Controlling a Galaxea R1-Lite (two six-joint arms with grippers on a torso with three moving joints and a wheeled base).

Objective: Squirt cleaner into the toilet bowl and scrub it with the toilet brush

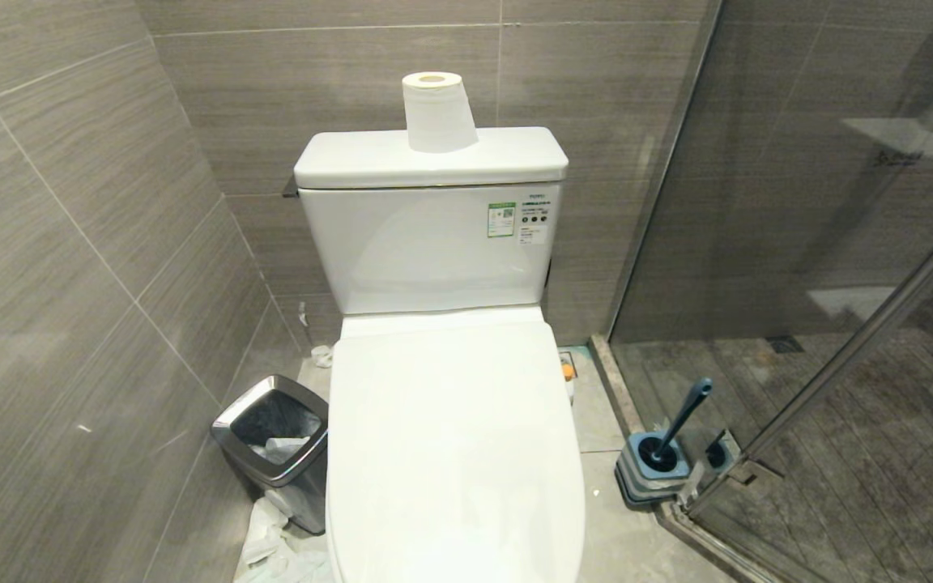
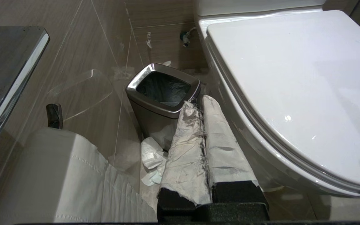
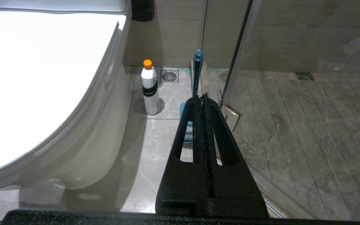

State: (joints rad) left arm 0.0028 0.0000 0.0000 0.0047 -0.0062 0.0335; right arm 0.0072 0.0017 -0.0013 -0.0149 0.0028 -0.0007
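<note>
Flanking toilet bowl (image 1: 454,453): bin (image 1: 276,449), toilet brush (image 1: 681,421)

Neither arm shows in the head view. The left pincer (image 2: 203,101) points forward and down, its two fingers (image 2: 186,150) wrapped in white paper and pressed side by side, holding nothing. The right pincer (image 3: 202,97) points the same way, its bare black fingers (image 3: 223,147) closed tip to tip, empty.
</note>
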